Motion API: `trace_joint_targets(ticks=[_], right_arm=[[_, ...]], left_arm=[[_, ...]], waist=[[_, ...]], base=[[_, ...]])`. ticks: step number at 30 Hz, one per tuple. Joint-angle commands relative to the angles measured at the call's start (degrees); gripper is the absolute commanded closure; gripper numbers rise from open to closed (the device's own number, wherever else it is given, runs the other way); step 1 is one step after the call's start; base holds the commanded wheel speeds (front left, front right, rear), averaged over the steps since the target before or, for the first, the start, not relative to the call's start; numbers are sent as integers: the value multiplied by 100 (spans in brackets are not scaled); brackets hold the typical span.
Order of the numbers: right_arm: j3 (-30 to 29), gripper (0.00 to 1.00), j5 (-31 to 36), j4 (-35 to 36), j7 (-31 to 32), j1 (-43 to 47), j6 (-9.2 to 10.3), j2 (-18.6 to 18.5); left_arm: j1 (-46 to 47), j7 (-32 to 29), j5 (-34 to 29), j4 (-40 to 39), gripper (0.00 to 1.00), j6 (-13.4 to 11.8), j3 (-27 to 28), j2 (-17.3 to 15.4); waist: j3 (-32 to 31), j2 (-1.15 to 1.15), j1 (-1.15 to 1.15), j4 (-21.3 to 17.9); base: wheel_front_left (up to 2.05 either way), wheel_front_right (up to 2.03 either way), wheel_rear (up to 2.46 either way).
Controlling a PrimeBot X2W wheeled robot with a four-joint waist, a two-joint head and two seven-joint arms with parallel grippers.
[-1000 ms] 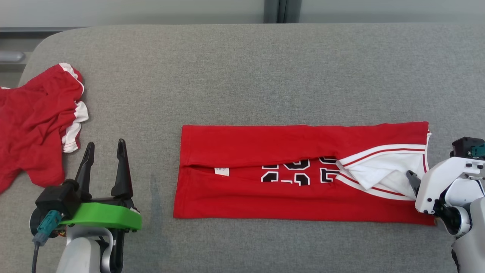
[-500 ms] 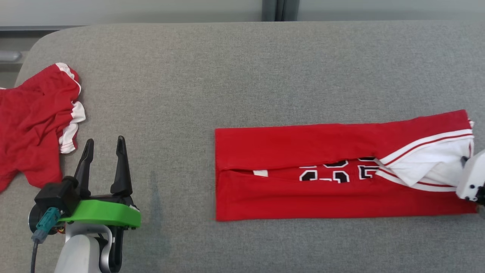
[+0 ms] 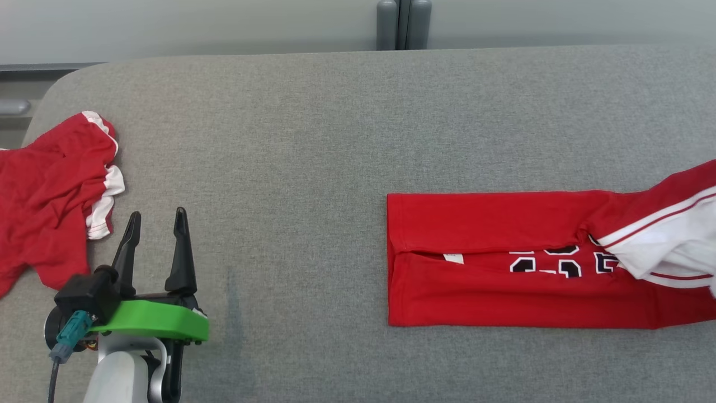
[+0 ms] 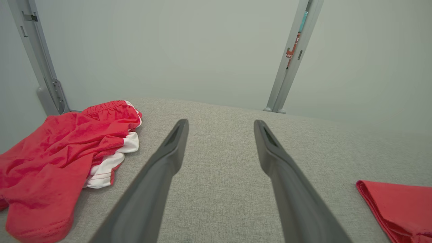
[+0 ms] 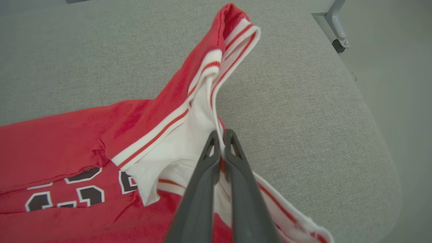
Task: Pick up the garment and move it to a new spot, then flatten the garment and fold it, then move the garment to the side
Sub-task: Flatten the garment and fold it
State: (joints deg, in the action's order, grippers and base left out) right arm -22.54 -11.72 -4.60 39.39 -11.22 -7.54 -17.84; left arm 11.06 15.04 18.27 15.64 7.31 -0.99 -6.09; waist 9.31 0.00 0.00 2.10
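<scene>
My left pincer is over the grey fabric-covered desk, its two dark fingers spread wide with bare cloth showing between them and the tips pointing toward the desk's far edge. Off my left finger a crumpled red garment with white trim lies heaped near that far edge, clear of me. Off my right finger, well apart from the heap, lies the corner of a folded red garment. Beyond the far edge stands a pale wall with a left post and a right post of grey metal against it.
</scene>
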Motion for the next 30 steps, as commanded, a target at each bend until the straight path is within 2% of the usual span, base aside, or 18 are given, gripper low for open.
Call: trace_joint_targets(ticks=[1, 5, 8, 12, 15, 22, 30], right_arm=[[155, 100, -70, 143, 46, 81, 11, 66], [885, 100, -155, 712, 167, 220, 10, 327], [1650, 100, -255, 953, 152, 256, 8, 552], [2536, 100, -371, 768, 9, 58, 8, 733], [2969, 100, -423, 401, -153, -103, 8, 887], [3368, 100, -485, -641, -681, -567, 8, 1305], [3489, 100, -441, -1354, -1106, -974, 8, 1471]], left_arm=[[-72, 17, -15, -5, 0, 19, 7, -7], [-56, 17, 34, -23, 0, 20, -29, 31], [-61, 17, 45, -24, 0, 21, -35, 51], [-91, 17, 56, -8, 0, 20, -77, 57], [-89, 17, 75, 12, 0, 20, -150, 50], [-68, 17, 118, 42, 0, 21, -256, 29], [-1, 17, 143, 37, 0, 20, -288, 44]], waist=[[-12, 0, 0, -8], [-72, 0, 0, 44], [-107, 0, 0, 82], [-143, 0, 0, 148], [-156, 0, 0, 226], [-140, 0, 0, 446], [-68, 0, 0, 644]], base=[[0, 0, 0], [0, 0, 0], [0, 0, 0], [0, 0, 0], [0, 0, 0], [0, 0, 0], [0, 0, 0]])
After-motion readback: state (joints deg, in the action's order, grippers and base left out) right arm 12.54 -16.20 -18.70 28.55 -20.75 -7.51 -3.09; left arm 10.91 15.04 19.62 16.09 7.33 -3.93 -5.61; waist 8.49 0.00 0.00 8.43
